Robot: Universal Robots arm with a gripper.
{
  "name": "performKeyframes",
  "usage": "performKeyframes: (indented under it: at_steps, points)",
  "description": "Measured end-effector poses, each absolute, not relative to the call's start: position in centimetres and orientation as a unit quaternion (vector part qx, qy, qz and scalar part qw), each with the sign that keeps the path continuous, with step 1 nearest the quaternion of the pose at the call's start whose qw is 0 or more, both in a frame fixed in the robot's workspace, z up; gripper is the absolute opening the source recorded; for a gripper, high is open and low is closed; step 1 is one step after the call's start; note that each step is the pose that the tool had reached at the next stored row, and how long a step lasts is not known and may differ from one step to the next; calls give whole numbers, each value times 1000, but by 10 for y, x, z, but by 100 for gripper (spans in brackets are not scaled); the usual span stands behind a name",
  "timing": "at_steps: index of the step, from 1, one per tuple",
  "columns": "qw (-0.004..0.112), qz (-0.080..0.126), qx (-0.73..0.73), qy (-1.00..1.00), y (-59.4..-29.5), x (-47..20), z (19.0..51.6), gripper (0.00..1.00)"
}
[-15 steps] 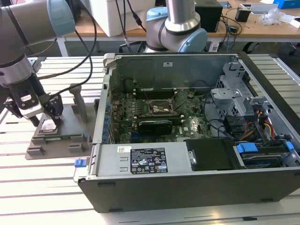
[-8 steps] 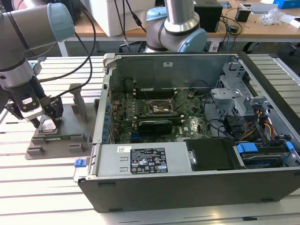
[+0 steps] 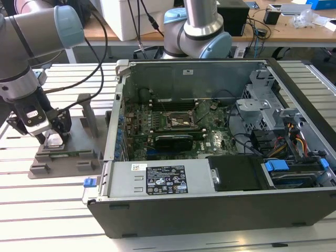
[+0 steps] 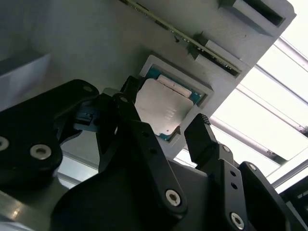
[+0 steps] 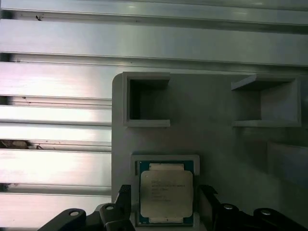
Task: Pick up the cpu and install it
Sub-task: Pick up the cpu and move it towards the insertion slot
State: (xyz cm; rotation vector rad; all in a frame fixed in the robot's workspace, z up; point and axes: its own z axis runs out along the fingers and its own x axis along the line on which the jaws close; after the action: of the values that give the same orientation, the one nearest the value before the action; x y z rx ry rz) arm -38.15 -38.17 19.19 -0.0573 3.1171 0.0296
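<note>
two black fingers (image 4: 198, 137) of the gripper (image 4: 166, 109) stand spread wide, one on each side of the cpu (image 4: 160, 107), with a narrow gap showing between each pad and the chip's edge; nothing is held. the cpu lies flat in its square recess in the grey plastic holder (image 4: 91, 48), silvery top up, a teal rim around it in both wrist views. in the first wrist view the gripper (image 5: 164, 197) straddles the cpu (image 5: 166, 191), and two empty box-shaped pockets sit in the holder (image 5: 221, 149) beyond it. in the exterior view the gripper (image 3: 52, 132) hangs low over the cpu (image 3: 54, 139) on the holder (image 3: 65, 157), which rests on the slatted metal table (image 3: 47, 210) at nine o'clock from the open computer case (image 3: 220, 205), well apart from the green motherboard (image 3: 212, 140). the black-framed socket (image 3: 181, 122) sits mid-board, with the long black expansion card (image 3: 173, 140) at its six o'clock.
</note>
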Motion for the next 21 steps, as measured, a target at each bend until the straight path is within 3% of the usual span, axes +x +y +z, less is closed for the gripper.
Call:
performKeyframes:
  at_steps: [10,11,21]
  points:
    - [12,9,-18,1000,-382,-379,189,65]
    - [12,9,-18,1000,-382,-379,189,55]
    - [12,9,-18,1000,-382,-379,189,55]
